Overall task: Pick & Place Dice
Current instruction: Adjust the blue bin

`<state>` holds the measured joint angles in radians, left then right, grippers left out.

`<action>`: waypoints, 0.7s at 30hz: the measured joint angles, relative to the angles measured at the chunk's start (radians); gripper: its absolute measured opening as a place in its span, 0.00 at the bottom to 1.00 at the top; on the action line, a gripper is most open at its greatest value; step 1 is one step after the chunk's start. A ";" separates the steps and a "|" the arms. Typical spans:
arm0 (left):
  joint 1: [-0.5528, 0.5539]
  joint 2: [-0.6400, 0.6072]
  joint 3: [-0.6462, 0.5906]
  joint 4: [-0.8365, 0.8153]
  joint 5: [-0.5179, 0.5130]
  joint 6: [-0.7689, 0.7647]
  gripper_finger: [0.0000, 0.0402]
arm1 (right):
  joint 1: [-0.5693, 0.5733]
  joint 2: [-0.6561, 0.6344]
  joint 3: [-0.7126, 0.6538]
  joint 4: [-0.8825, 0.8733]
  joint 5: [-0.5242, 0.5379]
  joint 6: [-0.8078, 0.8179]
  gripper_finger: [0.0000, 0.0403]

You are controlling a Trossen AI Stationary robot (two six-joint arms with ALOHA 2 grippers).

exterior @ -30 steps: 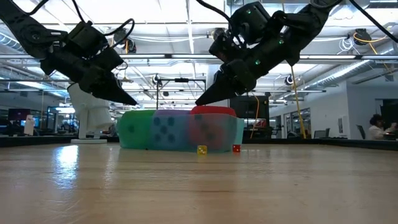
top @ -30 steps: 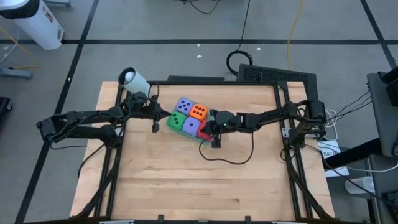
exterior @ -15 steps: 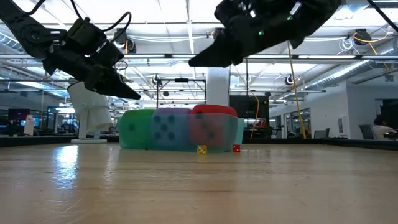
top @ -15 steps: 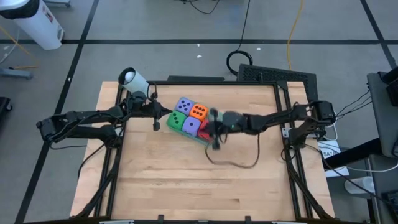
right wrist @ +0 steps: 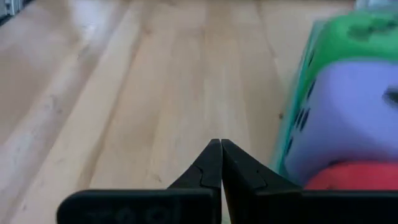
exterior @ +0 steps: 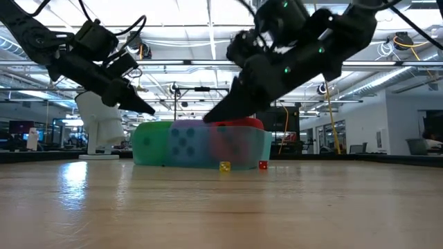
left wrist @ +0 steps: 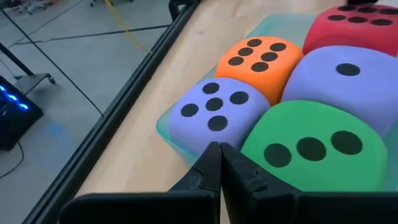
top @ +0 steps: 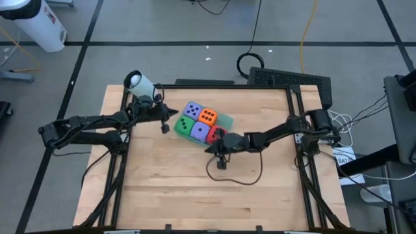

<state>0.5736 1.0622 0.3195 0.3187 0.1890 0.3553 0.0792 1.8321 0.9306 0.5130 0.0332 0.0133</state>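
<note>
While both arms reach in over the wooden surface, you have all five dice sitting packed together in the teal tray, near the far middle of it. From above you see a purple die, an orange die, a green die, a second purple die and a red die partly under the right arm. The cluster is somewhat longer one way than the other; it is a tight block.

The left tool hangs just beside the green and first purple dice, its tip pointing at them, fingers pressed together and holding nothing. The right tool sits at the near corner of the tray, just beside the red die, also fully closed and empty. Both are about equally near; you would need to open either one before any grasp.

Two very small dice lie on the surface in front of the tray. No brand or readable writing shows, only the dark pips.
</note>
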 joint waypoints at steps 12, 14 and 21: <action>-0.036 0.000 0.000 0.039 0.002 0.002 0.01 | -0.084 -0.003 0.004 -0.140 0.096 0.147 0.00; -0.042 0.000 0.000 0.040 0.002 0.001 0.01 | -0.084 -0.003 0.005 -0.164 0.120 0.153 0.00; -0.060 0.000 0.000 0.040 0.002 0.006 0.01 | -0.083 -0.017 0.003 -0.189 0.116 0.157 0.00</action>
<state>0.5133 1.0622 0.3195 0.3592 0.1909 0.3609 -0.0042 1.8149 0.9337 0.3237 0.1489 0.1698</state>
